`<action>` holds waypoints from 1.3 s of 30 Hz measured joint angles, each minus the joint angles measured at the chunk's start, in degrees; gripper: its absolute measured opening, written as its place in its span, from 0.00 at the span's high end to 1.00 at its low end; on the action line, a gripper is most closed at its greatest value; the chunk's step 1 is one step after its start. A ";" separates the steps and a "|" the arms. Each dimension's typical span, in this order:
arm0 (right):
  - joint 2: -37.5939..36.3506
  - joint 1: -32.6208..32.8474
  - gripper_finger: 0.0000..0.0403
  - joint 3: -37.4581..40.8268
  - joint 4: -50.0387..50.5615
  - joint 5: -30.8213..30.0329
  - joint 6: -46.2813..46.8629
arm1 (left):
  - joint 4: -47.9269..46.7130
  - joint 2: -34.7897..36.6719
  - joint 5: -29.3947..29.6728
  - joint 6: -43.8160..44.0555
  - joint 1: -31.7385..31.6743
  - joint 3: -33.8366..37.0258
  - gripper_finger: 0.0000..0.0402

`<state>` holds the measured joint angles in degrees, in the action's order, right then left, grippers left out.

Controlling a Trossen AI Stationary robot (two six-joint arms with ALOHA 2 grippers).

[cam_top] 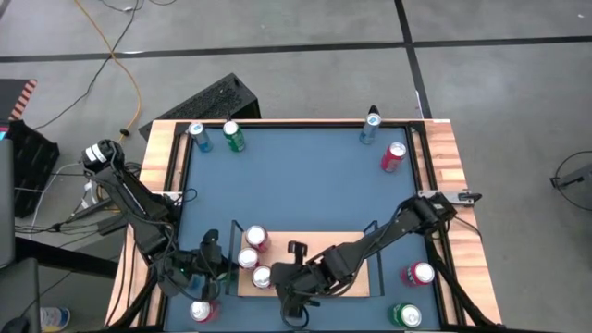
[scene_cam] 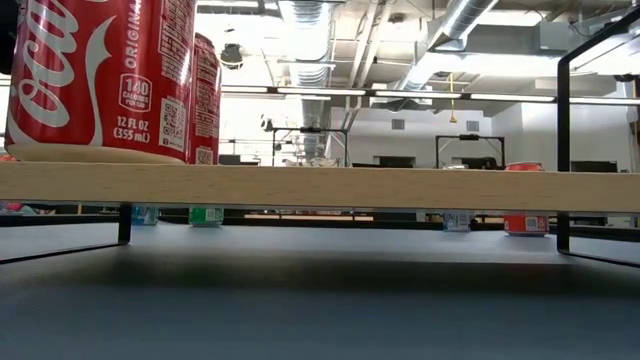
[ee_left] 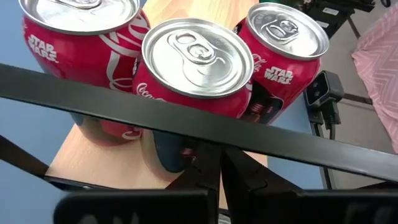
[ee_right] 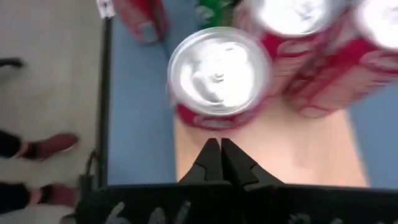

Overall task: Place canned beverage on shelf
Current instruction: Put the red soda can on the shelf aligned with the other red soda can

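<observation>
The shelf, a light-wood board with black rails, stands near the table's near edge. Three red cans stand upright on their bases at its left end; the low view shows two of the cans on the board. My left gripper is shut, just outside the shelf's left rail, pointing at the middle can. My right gripper is shut over the board, its tips close to the base of the nearest can; in the high view this gripper is beside that can. My left gripper's shut tips stand right under the shelf's rail, in front of the middle can; whether they touch either, I cannot tell. My right gripper's shut tips slant down from the table's right toward the can's lower wall; I cannot tell whether they touch it.
Loose cans stand on the blue table: blue, green, blue and red at the far side, red and green near right, red near left. A person's shoes show beyond the table's edge.
</observation>
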<state>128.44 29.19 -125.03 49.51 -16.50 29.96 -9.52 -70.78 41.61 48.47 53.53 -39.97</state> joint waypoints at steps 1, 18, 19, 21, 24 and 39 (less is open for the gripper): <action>0.32 -0.05 1.00 -0.03 -0.84 0.75 -0.04 | 0.02 0.00 -0.01 -0.05 -0.13 0.00 1.00; 0.22 -1.05 1.00 -0.05 0.78 -0.62 2.81 | -0.07 -0.02 -0.47 -2.45 -2.27 0.00 1.00; 0.22 -1.05 1.00 -0.05 1.36 -0.75 3.56 | -0.07 -0.02 -0.49 -2.60 -2.27 0.00 1.00; 0.24 -0.97 1.00 -0.05 1.93 -0.78 4.06 | -0.04 -0.02 -0.47 -2.56 -2.27 0.00 1.00; 0.24 -0.87 1.00 -0.05 1.82 -1.22 3.97 | -0.04 -0.02 -0.39 -2.36 -2.27 0.00 1.00; 0.28 -2.11 1.00 -0.05 -3.46 1.94 -1.80 | -0.13 -0.04 2.22 -2.25 -2.27 0.00 1.00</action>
<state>128.73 27.09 -125.08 46.06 -14.56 28.16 -9.65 -70.83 43.83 46.22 51.27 -39.97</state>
